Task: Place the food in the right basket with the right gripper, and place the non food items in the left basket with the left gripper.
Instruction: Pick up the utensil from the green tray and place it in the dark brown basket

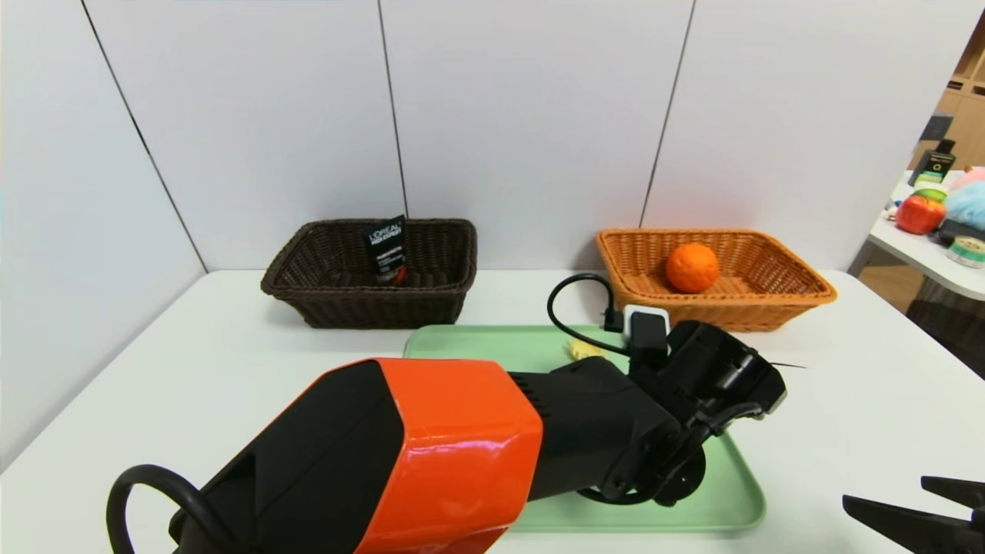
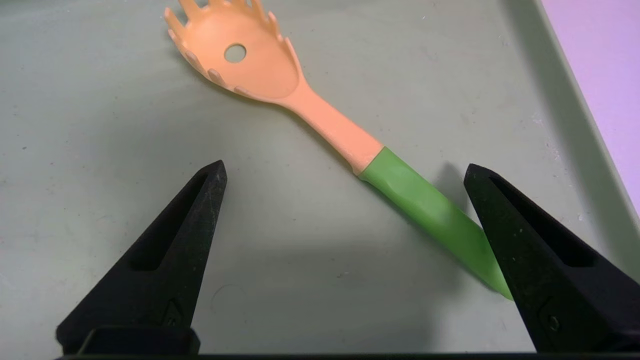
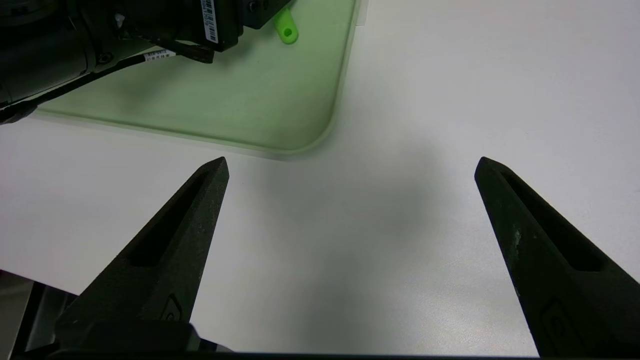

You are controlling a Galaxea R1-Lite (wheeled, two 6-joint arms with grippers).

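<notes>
The food, a round orange point(image 1: 692, 267), lies inside the orange-tan right basket point(image 1: 800, 281). A black L'OREAL tube point(image 1: 387, 248) leans in the dark brown left basket point(image 1: 323, 308). The peach-headed, green-handled utensil point(image 2: 425, 205) lies flat on the green tray point(image 2: 100, 150). My left gripper point(image 2: 345, 169) hangs open just above it, with the green handle close to one finger. In the head view my left arm point(image 1: 462, 438) covers all but a bit of the utensil point(image 1: 582, 350). My right gripper point(image 3: 351, 162) stands open and empty over the white table, off the tray's near right corner point(image 3: 300, 145).
The tray point(image 1: 462, 342) lies mid-table in front of the two baskets. White wall panels stand close behind them. A black cable loop point(image 1: 569, 292) rises off my left wrist. A side table with an apple point(image 1: 919, 214) and other items stands far right.
</notes>
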